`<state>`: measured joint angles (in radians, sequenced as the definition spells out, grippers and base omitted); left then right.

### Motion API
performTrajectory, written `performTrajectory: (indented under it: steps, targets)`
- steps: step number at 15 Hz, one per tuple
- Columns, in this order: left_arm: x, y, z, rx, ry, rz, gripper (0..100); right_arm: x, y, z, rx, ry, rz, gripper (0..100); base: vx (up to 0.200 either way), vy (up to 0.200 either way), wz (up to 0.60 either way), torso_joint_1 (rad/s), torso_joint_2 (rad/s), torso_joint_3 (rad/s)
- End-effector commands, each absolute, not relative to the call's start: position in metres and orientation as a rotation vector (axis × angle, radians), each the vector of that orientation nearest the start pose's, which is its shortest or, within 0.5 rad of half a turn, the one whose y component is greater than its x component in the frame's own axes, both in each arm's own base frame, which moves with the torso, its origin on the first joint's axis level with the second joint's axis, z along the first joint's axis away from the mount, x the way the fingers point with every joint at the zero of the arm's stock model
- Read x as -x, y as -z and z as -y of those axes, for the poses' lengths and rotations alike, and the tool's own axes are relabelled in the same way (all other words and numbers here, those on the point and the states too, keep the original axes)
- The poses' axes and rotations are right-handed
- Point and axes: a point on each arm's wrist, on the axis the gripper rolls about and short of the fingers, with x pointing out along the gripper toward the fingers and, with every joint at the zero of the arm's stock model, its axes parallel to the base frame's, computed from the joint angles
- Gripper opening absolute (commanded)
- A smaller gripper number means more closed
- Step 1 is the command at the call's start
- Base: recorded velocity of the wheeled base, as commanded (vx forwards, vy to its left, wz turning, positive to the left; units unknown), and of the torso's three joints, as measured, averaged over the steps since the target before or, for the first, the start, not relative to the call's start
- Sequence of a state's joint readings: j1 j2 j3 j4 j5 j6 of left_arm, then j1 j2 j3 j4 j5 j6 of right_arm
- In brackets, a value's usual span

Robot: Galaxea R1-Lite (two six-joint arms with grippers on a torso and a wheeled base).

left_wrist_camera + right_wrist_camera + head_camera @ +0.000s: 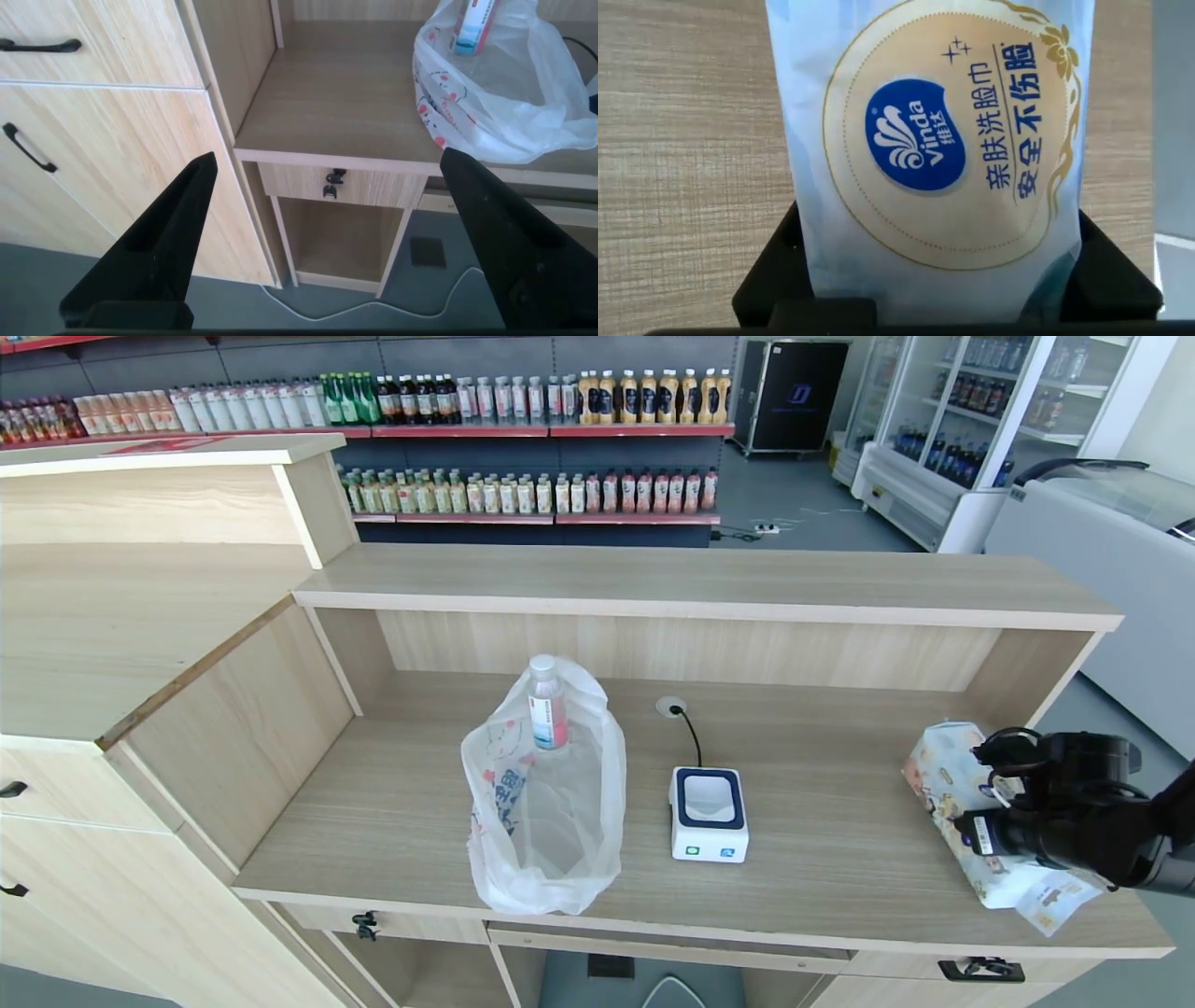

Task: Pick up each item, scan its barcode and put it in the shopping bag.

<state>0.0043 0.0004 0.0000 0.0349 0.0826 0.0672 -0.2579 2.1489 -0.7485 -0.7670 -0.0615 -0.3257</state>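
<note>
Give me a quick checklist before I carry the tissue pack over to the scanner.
1. Grip: the right gripper has the tissue pack between its fingers, which touch both sides: ok.
2. Pack lifted off the counter: cannot tell; it sits at the counter's right end.
3. Barcode side found: cannot tell.
4. Scanner window uncovered, bare counter between it and the pack: ok.
5. Shopping bag standing open, bottle upright inside: ok.
6. Left gripper open, empty, raised in front of the counter's left end, clear of the path: ok.
</note>
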Motion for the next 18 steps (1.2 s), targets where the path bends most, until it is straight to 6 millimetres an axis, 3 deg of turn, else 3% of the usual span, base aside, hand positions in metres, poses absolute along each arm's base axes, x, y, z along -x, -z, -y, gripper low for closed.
performTrajectory:
  steps: [1, 4, 6, 8, 9, 10, 13, 18]
  targets:
    - [0.023, -0.072, -0.002, -0.069, -0.086, -0.038, 100, -0.305, -0.120, 0.068, 0.448, 0.183, -0.455, 0, 0.000, 0.000, 0.00, 0.000, 0.00, 0.000]
    - [0.023, -0.072, -0.002, -0.069, -0.086, -0.038, 100, -0.251, -0.184, 0.056, 0.747, 0.197, -0.273, 0, 0.000, 0.000, 0.00, 0.000, 0.00, 0.000]
    - [0.023, -0.072, -0.002, -0.069, -0.086, -0.038, 100, -0.217, -0.208, 0.047, 0.937, 0.179, -0.149, 0, 0.000, 0.000, 0.00, 0.000, 0.00, 0.000]
    - [0.023, -0.072, -0.002, -0.069, -0.086, -0.038, 100, -0.198, -0.228, 0.039, 1.220, 0.113, 0.043, 0, 0.000, 0.000, 0.00, 0.000, 0.00, 0.000]
    - [0.023, -0.072, -0.002, -0.069, -0.086, -0.038, 100, -0.195, -0.232, 0.038, 1.319, 0.113, 0.089, 0, 0.000, 0.000, 0.00, 0.000, 0.00, 0.000]
    - [0.023, -0.072, -0.002, -0.069, -0.086, -0.038, 100, -0.192, -0.242, 0.035, 1.538, 0.107, 0.235, 0, 0.000, 0.000, 0.00, 0.000, 0.00, 0.000]
    - [0.023, -0.072, -0.002, -0.069, -0.086, -0.038, 100, -0.189, -0.255, 0.022, 1.900, 0.096, 0.579, 0, 0.000, 0.000, 0.00, 0.000, 0.00, 0.000]
    - [0.023, -0.072, -0.002, -0.067, -0.086, -0.038, 100, -0.181, -0.261, -0.015, 2.165, 0.074, 1.090, 0, 0.000, 0.000, 0.00, 0.000, 0.00, 0.000]
